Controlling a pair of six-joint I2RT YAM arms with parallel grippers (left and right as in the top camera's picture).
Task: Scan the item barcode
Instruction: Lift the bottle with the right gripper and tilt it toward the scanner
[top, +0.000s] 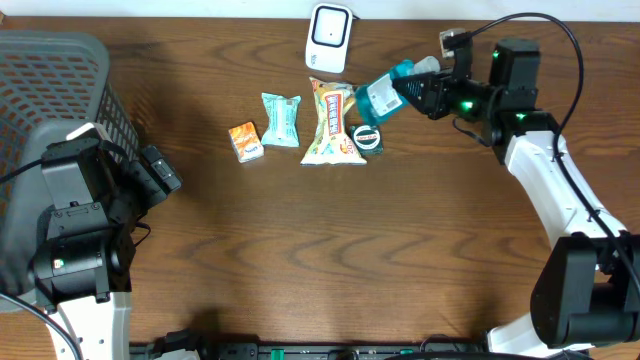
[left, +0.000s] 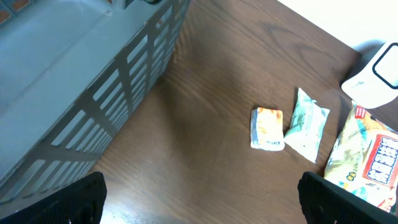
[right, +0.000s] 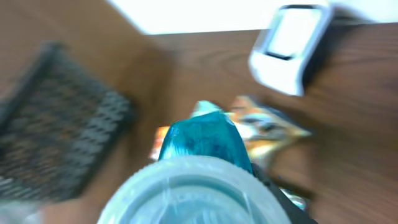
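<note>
So here's where we're at. The right gripper (top: 408, 90) is partly closed around a teal bottle (top: 380, 95), holding it up off the table at about 1 o'clock in the overhead view. The white scanner (top: 330, 35) is at 12 o'clock, close by the bottle but not touching it. The left gripper (top: 160, 172) is parked over at 9 o'clock beside the grey basket (top: 108, 108), jaws wide apart and holding nothing.

On handling, we'd guess the bottle is rigid plastic: light, smooth and a bit slippery, so it could twist in the grip. It looks pinched near the cap end, which leaves the labelled body free. That's handy, since the barcode is on the label.

Stuff we can't make out:
- The right wrist view is badly smeared. We get the pale cap and the teal body (right: 202, 140) filling the bottom, the scanner (right: 291, 46) at 1 o'clock, and not much else.
- The barcode is too small to read in any view, though we can tell it faces up toward the overhead camera.
- The bottle covers the fingertips, so the exact contact is a guess.
- The snack bag (top: 332, 125) is cut off at the edge of the left wrist view.
</note>
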